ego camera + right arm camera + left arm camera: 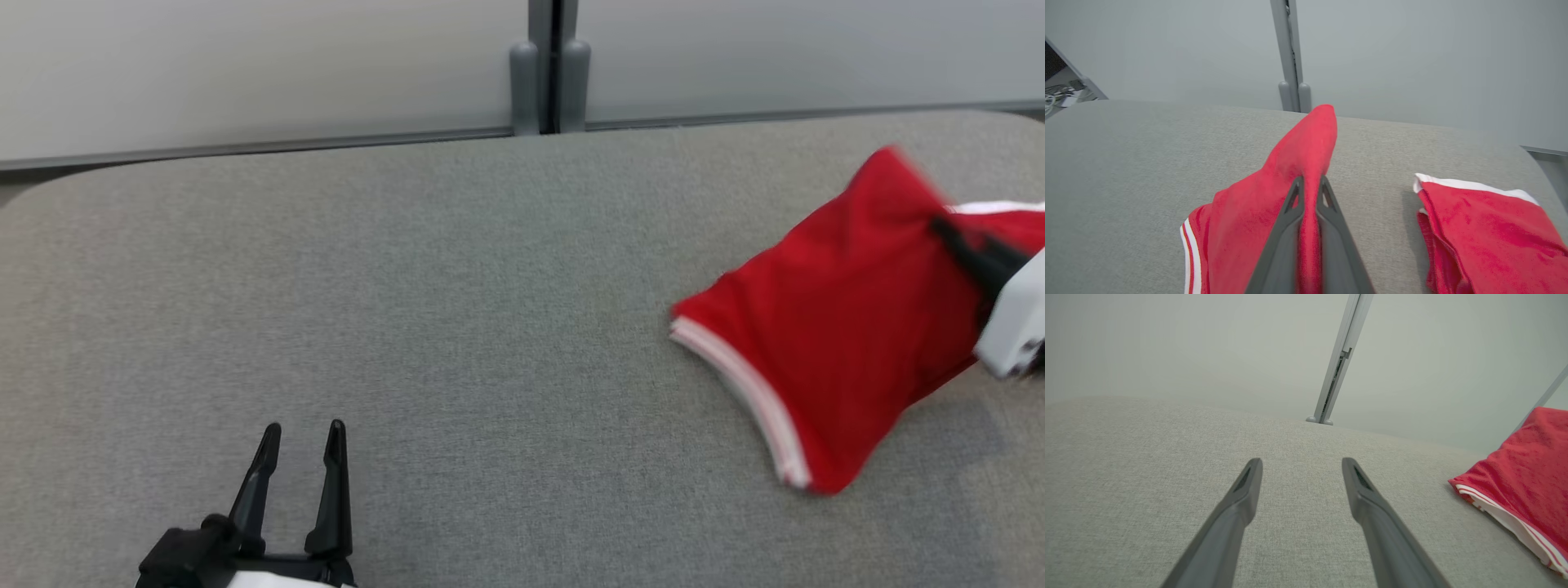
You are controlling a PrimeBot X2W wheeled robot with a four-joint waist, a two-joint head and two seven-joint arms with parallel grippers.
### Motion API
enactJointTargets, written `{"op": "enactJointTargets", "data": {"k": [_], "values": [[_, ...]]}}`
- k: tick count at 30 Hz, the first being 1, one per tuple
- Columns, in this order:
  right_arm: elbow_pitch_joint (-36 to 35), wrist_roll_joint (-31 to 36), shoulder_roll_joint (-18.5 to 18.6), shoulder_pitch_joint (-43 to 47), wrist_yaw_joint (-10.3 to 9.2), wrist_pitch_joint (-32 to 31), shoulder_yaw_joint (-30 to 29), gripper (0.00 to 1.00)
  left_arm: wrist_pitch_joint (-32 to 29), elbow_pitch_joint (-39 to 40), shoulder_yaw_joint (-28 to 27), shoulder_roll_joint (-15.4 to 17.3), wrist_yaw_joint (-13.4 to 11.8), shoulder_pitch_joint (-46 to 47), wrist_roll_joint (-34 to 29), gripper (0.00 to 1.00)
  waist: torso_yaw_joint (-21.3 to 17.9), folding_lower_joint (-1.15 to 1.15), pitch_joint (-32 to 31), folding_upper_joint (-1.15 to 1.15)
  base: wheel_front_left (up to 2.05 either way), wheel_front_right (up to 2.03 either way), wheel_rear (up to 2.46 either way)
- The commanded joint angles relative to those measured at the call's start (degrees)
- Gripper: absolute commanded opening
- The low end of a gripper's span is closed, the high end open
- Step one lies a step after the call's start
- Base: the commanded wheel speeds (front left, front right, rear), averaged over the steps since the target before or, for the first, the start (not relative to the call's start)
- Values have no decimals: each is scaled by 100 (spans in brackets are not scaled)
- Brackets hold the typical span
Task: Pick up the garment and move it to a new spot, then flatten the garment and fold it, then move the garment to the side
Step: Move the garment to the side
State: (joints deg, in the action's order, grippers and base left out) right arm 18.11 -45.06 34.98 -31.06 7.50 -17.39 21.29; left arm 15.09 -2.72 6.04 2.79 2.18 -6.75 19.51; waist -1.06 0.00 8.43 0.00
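Note:
The garment (841, 327) is red with white-striped hems and lies at the right of the grey table. My right gripper (951, 233) comes in from the right edge and is shut on a raised fold of it. In the right wrist view the fingers (1286, 228) pinch a ridge of the garment (1306, 155) that peaks ahead of them, and another red garment lies folded to the right. My left gripper (302, 433) rests open at the lower left, far from the cloth, with nothing between its fingers (1241, 498). The garment's hem (1515, 514) shows at the left wrist view's right edge.
A grey fabric-covered table (457, 310) spreads wide to the left of the garment. Pale wall panels with a grey post (551, 73) stand behind the far edge. Cables (1061, 96) lie beyond the table's left corner in the right wrist view.

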Motion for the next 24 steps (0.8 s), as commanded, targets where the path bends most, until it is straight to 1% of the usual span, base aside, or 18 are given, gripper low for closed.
{"op": "enactJointTargets", "data": {"k": [1, 4, 9, 14, 20, 21, 23, 24], "values": [[-45, -12, 55, -106, -1, -51, -44, 0, 7, 5, -3, 24, 25, 108, -32, 100, -164, 0, 183, 0, 0, 0, 0], [-168, 12, 381, -421, -1, -376, -282, 0, 7, -11, 38, 23, 66, 291, -58, 100, -254, 0, 343, 0, 0, 0, 0], [-39, 138, 624, -847, -1, -733, -655, 0, 7, -71, 73, 23, 114, 456, -119, 100, -288, 0, 535, 0, 0, 0, 0], [196, 265, 689, -1055, -1, -909, -959, 0, 7, -118, 67, 23, 140, 529, -148, 100, -229, 0, 664, 0, 0, 0, 0], [497, 502, 785, -1102, -1, -995, -1295, 0, 7, -125, 31, 22, 155, 513, -169, 100, -161, 0, 749, 0, 0, 0, 0], [570, 580, 821, -1097, -1, -997, -1355, 2, 7, -126, 27, 22, 163, 513, -172, 100, -152, 0, 758, 0, 0, 0, 0], [754, 797, 898, -1086, -1, -951, -1459, 30, 7, -130, 15, 23, 167, 508, -181, 100, -139, 0, 770, 0, 0, 0, 0], [867, 966, 952, -1095, -1, -889, -1532, 46, 7, -130, 10, 23, 173, 505, -186, 100, -136, 0, 775, 0, 0, 0, 0]]}}
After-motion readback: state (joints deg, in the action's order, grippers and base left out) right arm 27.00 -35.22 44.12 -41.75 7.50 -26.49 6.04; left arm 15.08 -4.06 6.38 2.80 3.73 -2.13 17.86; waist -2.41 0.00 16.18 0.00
